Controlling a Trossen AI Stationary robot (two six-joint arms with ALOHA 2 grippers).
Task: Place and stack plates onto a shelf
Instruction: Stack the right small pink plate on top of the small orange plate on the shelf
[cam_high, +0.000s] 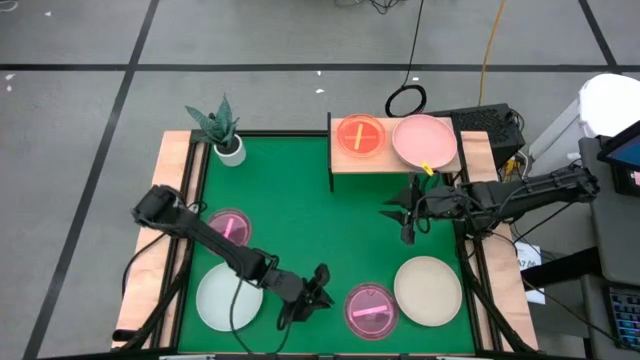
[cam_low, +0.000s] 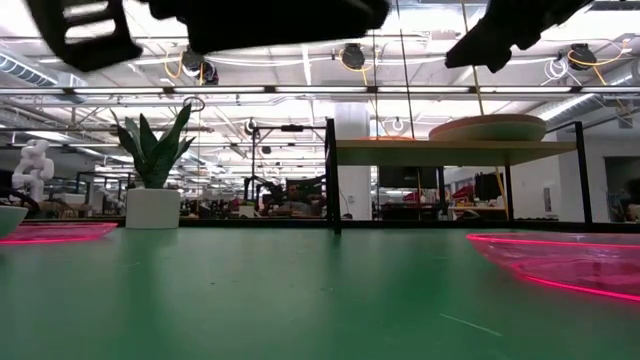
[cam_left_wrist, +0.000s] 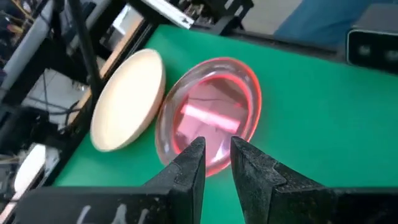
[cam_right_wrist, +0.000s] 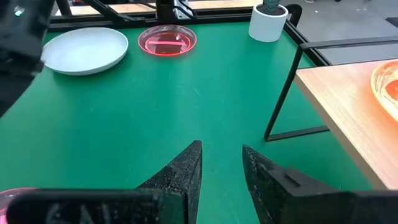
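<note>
The light-wood shelf stands at the table's far right on thin dark legs. It carries a see-through orange plate and a pink plate. Flat on the green table lie a magenta plate, a pale blue-green plate, a second magenta plate and a beige plate. My left gripper hovers just left of the near magenta plate, open by a narrow gap. My right gripper hangs in front of the shelf, open a little and holding nothing.
A potted plant stands at the table's far left corner. Wooden strips run along both table sides. Dark equipment and cables sit behind the shelf. Bare green surface lies between the two arms.
</note>
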